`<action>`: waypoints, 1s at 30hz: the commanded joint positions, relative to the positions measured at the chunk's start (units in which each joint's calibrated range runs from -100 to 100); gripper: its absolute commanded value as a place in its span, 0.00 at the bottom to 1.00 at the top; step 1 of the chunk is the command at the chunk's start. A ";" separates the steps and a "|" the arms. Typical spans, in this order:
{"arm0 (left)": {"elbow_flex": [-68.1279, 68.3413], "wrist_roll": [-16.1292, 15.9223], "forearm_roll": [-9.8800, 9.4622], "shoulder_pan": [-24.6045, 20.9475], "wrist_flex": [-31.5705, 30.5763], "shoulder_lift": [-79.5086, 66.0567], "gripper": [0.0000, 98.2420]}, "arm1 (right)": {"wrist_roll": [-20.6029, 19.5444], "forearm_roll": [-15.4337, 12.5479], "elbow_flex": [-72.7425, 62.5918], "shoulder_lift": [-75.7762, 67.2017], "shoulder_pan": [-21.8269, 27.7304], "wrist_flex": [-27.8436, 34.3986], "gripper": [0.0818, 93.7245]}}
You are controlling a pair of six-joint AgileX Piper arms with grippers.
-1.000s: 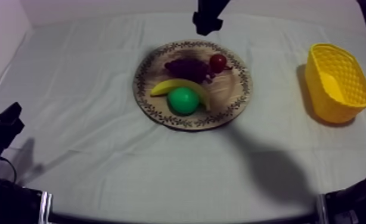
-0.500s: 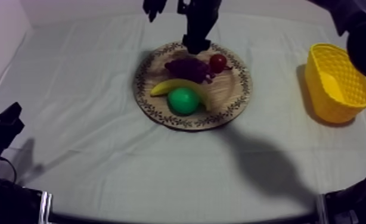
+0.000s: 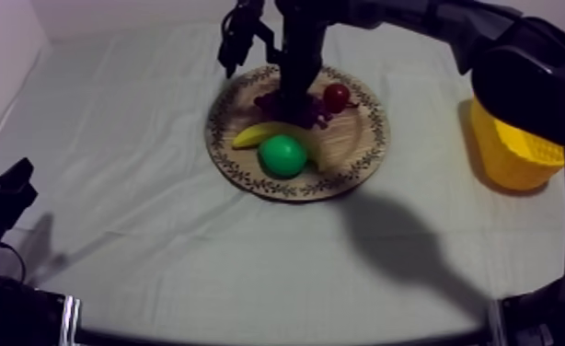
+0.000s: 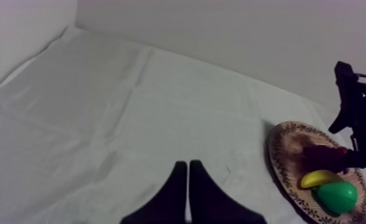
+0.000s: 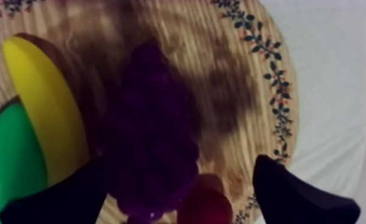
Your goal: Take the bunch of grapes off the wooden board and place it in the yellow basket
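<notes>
The dark purple bunch of grapes (image 5: 152, 137) lies on the round wooden board (image 3: 231, 161), next to a small red fruit (image 3: 337, 96). My right gripper (image 3: 294, 99) has come down over the grapes (image 3: 316, 112) from the far side. In the right wrist view its fingers (image 5: 298, 196) stand wide apart on either side of the bunch, so my right gripper (image 5: 179, 161) is open. The yellow basket (image 3: 516, 152) stands at the right, partly behind the arm. My left gripper (image 4: 187, 173) is shut on nothing, low at the left (image 3: 5, 198).
A banana (image 3: 268, 132) and a green pear (image 3: 282, 155) lie on the near half of the board, close to the grapes. In the left wrist view the board (image 4: 284, 161) sits far off to one side, with bare cloth between.
My right arm has swung in from the far edge and come down over the board, until its fingers straddle the grapes. The left arm and the fruit have not moved.
</notes>
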 commanded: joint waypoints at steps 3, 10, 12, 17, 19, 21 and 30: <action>0.02 -0.01 0.00 0.01 -0.01 0.00 0.00 | 0.09 -0.16 -0.52 1.49 0.24 -0.16 0.90; 0.02 -0.01 0.00 0.01 -0.01 0.00 0.00 | 0.23 -0.28 -1.39 3.21 0.29 -0.10 0.88; 0.02 -0.01 0.00 0.01 -0.01 0.00 0.00 | 0.32 -0.42 -1.66 3.60 0.29 -0.05 0.88; 0.02 -0.01 0.00 0.01 -0.01 0.00 0.00 | 0.34 -0.50 -2.59 4.52 0.28 0.40 0.86; 0.02 -0.01 0.00 0.01 -0.01 0.00 0.00 | 0.31 -0.50 -2.91 4.91 0.28 0.59 0.86; 0.02 -0.01 0.00 0.01 -0.01 0.00 0.00 | 0.35 -0.57 -3.16 5.25 0.32 0.67 0.85; 0.02 -0.01 0.00 0.01 -0.01 0.00 0.00 | 0.55 -0.49 -3.55 6.20 0.81 0.05 0.83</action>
